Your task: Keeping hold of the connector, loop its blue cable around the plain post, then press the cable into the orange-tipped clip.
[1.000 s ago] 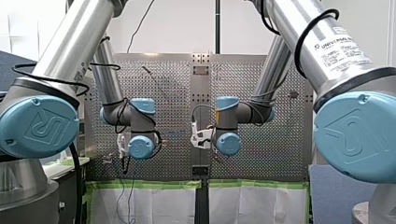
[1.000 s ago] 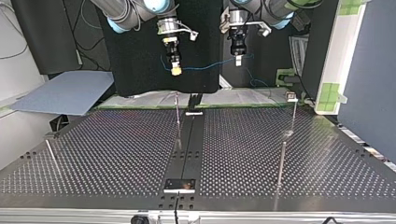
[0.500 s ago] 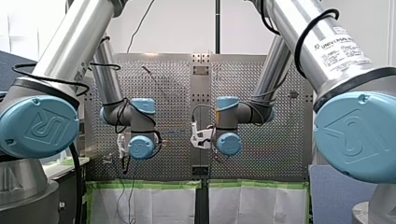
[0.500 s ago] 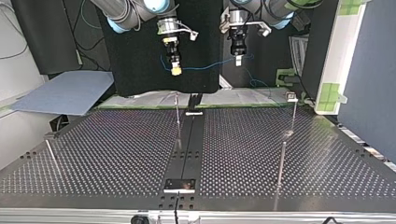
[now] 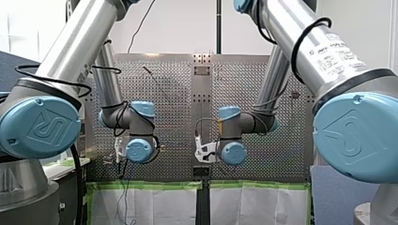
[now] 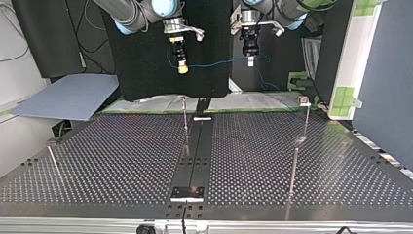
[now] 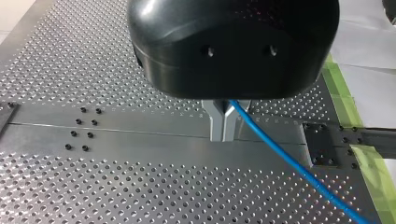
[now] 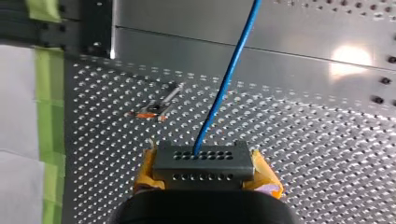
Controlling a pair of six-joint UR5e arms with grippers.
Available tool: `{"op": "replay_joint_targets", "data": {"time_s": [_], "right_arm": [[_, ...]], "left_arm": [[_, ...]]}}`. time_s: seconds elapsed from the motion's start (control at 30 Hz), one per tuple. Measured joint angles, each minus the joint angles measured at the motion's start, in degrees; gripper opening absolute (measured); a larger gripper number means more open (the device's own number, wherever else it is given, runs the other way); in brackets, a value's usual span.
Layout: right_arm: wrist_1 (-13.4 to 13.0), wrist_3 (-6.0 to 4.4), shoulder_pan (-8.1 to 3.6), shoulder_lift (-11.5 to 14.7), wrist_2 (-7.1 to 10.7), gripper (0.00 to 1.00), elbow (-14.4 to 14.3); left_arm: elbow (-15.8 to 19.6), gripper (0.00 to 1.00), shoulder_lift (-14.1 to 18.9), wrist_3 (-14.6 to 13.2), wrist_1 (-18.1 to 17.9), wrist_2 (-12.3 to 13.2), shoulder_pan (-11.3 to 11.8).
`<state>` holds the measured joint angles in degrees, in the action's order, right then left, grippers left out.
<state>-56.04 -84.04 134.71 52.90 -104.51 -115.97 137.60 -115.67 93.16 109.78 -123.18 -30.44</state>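
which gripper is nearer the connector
Right. My right gripper clamps the connector between its yellow pads; my left gripper grips the blue cable farther along.

A blue cable (image 8: pixel 224 88) leaves the grey, hole-dotted connector (image 8: pixel 204 165) between yellow pads (image 8: pixel 265 176). Green tape (image 8: pixel 49 107) edges the silver perforated table (image 8: pixel 327 144).

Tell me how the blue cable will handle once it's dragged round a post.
Probably floppy: the blue cable bows slightly between the grippers and droops beyond my left gripper. Likely light: it looks thin beside the connector that my right gripper holds. It may slide through the smooth-looking metal fingers.
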Motion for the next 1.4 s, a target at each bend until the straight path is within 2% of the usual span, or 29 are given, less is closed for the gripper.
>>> {"op": "replay_joint_targets", "data": {"time_s": [1.23, 1.33, 1.4], "right_arm": [[0.1, 0.01, -0.03, -0.3, 0.02, 0.00, 0.0], [0.7, 0.06, -0.57, 0.3, 0.60, 0.00, -0.3], [1.4, -0.28, -0.77, 1.0, 1.26, 0.00, -0.1]], "left_arm": [[0.2, 0.00, 0.1, 0.1, 0.2, 0.2, 0.1], [0.9, 0.00, 1.0, 0.4, 1.1, 1.1, 0.2], [1.2, 0.00, 1.9, 1.1, 2.0, 1.7, 0.1]]}}
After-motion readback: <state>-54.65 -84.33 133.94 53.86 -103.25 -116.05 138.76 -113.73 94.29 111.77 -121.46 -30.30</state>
